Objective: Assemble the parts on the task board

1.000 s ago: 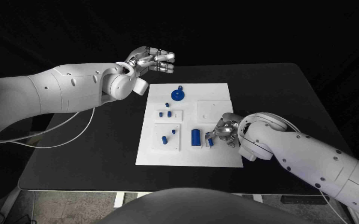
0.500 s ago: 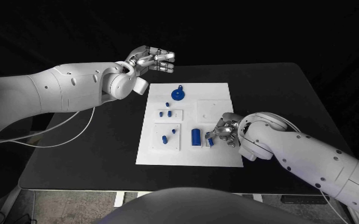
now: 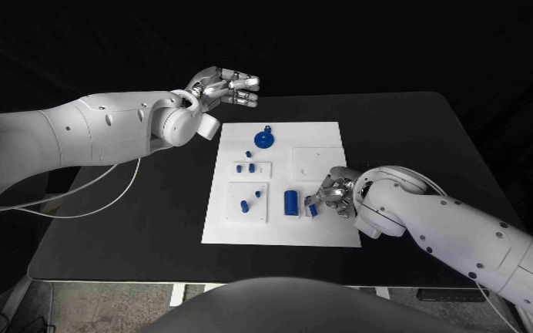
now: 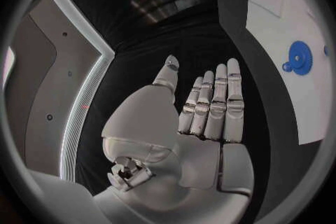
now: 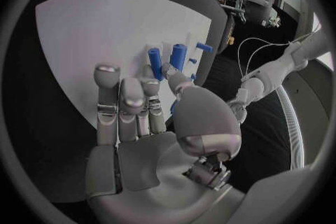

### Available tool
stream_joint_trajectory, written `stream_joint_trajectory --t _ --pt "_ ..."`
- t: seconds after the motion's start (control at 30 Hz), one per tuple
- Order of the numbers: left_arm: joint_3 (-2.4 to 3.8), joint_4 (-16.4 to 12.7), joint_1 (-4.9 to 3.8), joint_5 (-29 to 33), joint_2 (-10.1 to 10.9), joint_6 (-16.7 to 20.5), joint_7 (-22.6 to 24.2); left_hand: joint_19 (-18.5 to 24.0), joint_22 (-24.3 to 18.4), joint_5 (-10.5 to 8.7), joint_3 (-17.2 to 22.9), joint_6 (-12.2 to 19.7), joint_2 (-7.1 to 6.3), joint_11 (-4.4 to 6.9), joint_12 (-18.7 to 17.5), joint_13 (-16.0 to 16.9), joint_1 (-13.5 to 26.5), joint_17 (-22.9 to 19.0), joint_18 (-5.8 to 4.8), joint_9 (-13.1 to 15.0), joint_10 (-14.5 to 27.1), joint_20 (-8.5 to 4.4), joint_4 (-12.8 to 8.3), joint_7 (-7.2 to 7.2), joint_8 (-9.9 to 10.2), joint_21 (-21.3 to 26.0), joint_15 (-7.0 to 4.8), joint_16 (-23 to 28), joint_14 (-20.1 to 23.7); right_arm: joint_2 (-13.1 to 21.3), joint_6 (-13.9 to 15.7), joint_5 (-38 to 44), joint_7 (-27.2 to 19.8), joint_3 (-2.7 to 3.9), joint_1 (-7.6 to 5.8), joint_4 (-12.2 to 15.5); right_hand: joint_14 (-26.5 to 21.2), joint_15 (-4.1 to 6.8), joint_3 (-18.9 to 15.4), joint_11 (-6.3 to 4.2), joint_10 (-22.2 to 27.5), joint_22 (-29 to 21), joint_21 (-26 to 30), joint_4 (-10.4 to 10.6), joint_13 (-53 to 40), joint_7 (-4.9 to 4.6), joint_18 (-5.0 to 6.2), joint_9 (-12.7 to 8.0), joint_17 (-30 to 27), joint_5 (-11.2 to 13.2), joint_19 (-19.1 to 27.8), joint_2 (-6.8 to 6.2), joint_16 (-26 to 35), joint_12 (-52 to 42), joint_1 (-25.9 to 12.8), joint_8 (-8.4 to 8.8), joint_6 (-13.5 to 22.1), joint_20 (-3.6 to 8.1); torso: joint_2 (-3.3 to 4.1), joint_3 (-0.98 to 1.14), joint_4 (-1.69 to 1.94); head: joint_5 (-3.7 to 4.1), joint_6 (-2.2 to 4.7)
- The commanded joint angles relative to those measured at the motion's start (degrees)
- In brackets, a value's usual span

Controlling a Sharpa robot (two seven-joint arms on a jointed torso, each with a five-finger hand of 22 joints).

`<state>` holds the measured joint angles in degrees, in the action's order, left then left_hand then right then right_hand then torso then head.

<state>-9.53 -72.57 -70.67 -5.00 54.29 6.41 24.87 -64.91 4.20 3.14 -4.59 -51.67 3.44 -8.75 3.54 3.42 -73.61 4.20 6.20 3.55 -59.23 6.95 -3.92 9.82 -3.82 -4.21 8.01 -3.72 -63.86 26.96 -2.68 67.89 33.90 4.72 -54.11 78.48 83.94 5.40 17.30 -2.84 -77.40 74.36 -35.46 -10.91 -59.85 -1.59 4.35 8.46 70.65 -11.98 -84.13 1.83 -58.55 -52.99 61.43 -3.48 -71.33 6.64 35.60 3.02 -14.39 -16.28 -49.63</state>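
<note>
The task board (image 3: 283,185) lies flat in the middle of the black desk (image 3: 133,210), with the blue parts spread over it: a round gear-like disc (image 3: 264,140) near its far edge, several short pegs (image 3: 244,207) standing in the raised white blocks on its left half, and a larger cylinder lying on its side near its near edge. The right hand (image 3: 333,194) is low over the near right part of the board, just beside that cylinder; in the right wrist view its fingers (image 5: 122,103) reach toward the cylinder (image 5: 178,57) and a small blue piece (image 5: 154,59) next to it, and the thumb appears to press against a blue part, but whether a part is actually held cannot be told. The left hand (image 3: 228,89) hangs above the desk near the far left corner of the board, fingers curled in and holding nothing; in the left wrist view its fingers (image 4: 213,106) lie together, with the disc (image 4: 299,57) off to one side. Judged step: picking or seating a small part beside the cylinder with the right hand. The next move calls for a secure pinch on that part and square alignment over its socket before pressing. No brand, label or legible writing is visible on the board, parts or arms.
</note>
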Motion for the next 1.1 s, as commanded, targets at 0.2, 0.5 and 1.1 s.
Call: stream_joint_trajectory --t 0.2,0.5,1.1 --pt "0.05 0.1 -0.04 0.2 -0.1 -1.0 0.3 -0.1 0.0 0.13 -0.1 0.2 0.49 -0.23 -0.2 0.0 0.2 0.0 0.23 -0.1 0.1 0.40 0.0 -0.02 0.0 0.2 0.09 0.2 0.2 0.1 -0.7 0.3 -0.9 -0.12 0.19 0.6 0.3 0.21 -0.3 -0.35 -0.1 -0.1 0.3 -0.2 0.0 0.17 -1.16 0.0 -0.1 -0.2 -2.4 0.41 0.3 0.3 0.3 -0.20 -0.4 0.26 0.01 -0.01 0.00 -0.12 0.02" --pt "0.05 0.2 -0.04 0.2 -0.2 -1.0 0.3 -0.1 0.0 0.13 -0.1 0.2 0.49 -0.23 -0.2 0.0 0.2 0.0 0.23 -0.1 0.1 0.40 0.0 -0.02 0.0 0.2 0.09 0.2 0.2 0.0 -0.7 0.3 -0.9 -0.12 0.19 0.5 0.3 0.23 -0.4 -0.35 -0.1 -0.1 0.2 -0.2 0.0 0.16 -1.16 0.0 -0.1 -0.1 -2.4 0.46 0.3 0.4 0.2 -0.18 -0.4 0.27 -0.01 -0.03 -0.02 -0.02 0.09" --pt "0.05 0.4 -0.04 0.2 -0.3 -0.9 0.2 -0.1 0.0 0.14 -0.1 0.4 0.54 -0.27 -0.2 0.0 0.2 0.0 0.25 -0.1 0.1 0.42 0.1 0.00 0.0 0.2 0.10 0.2 0.2 0.0 -0.8 0.1 -1.1 -0.12 0.19 0.3 0.1 0.03 -16.4 0.11 0.5 -0.5 1.0 5.4 0.8 -0.51 -0.67 -1.1 0.0 0.7 -2.3 -0.06 0.7 1.1 0.6 -0.18 0.9 0.08 -0.02 -0.03 -0.03 -0.02 -0.10"
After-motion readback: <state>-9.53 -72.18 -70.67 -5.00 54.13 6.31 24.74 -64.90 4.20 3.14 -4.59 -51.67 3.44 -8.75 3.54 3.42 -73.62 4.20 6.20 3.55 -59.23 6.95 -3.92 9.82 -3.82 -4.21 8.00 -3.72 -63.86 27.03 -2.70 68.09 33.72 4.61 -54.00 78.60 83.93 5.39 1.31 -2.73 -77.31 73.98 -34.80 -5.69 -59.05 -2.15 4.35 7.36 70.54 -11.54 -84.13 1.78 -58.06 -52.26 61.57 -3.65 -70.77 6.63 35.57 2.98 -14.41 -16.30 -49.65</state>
